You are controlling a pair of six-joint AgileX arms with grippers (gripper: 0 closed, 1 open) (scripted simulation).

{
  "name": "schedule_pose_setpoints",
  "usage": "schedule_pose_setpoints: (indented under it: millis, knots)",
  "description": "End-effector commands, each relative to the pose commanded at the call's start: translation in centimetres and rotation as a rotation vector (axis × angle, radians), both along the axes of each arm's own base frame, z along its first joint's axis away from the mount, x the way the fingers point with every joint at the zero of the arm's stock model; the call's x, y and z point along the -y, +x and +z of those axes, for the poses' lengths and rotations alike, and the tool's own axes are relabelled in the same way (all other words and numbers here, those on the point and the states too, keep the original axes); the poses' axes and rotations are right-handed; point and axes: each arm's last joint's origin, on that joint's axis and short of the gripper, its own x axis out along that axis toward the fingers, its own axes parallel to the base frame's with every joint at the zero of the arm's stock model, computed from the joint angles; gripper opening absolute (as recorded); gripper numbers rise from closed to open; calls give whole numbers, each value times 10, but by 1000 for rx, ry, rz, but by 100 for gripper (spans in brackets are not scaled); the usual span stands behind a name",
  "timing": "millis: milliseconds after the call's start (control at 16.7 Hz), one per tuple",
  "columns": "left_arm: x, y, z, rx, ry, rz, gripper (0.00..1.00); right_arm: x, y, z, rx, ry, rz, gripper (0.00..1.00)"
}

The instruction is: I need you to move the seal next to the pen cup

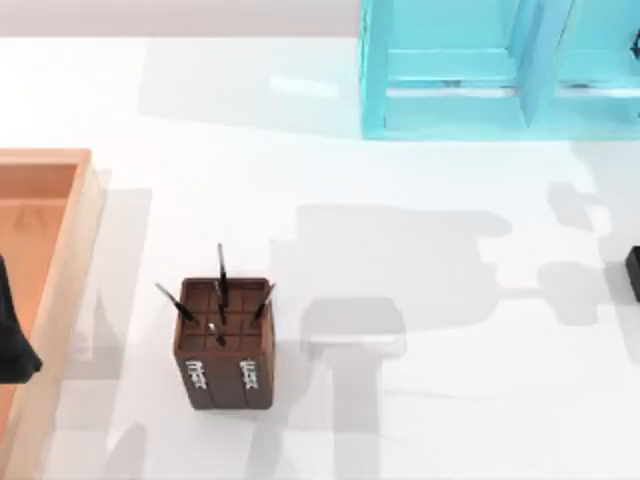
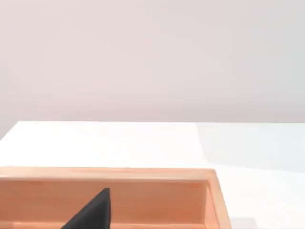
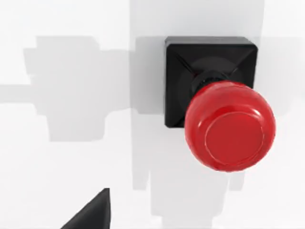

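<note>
Right now my right arm hangs over the seal to line up a grasp, jaws' state unclear.

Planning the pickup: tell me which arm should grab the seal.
Right, probably. Its wrist camera looks straight down on the seal, standing on bare table. The left gripper sits over the wooden tray at the table's left edge, left of the pen cup.
</note>
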Motion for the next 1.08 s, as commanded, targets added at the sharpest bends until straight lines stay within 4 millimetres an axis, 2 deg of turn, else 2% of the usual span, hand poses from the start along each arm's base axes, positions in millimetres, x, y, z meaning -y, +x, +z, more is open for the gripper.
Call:
schedule_pose_setpoints:
  millis: [420, 540, 900, 1080]
  knots:
    - [0, 0, 0, 0, 0, 0, 100, -1, 1, -6, -5, 0, 2, 100]
    - [0, 0, 0, 0, 0, 0, 100, -1, 3, -22, -10, 0, 0, 100]
    - [0, 0, 0, 0, 0, 0, 100, 0, 3, -91, 2, 0, 0, 100]
    - [0, 0, 0, 0, 0, 0, 100, 0, 1, -100, -3, 0, 0, 100]
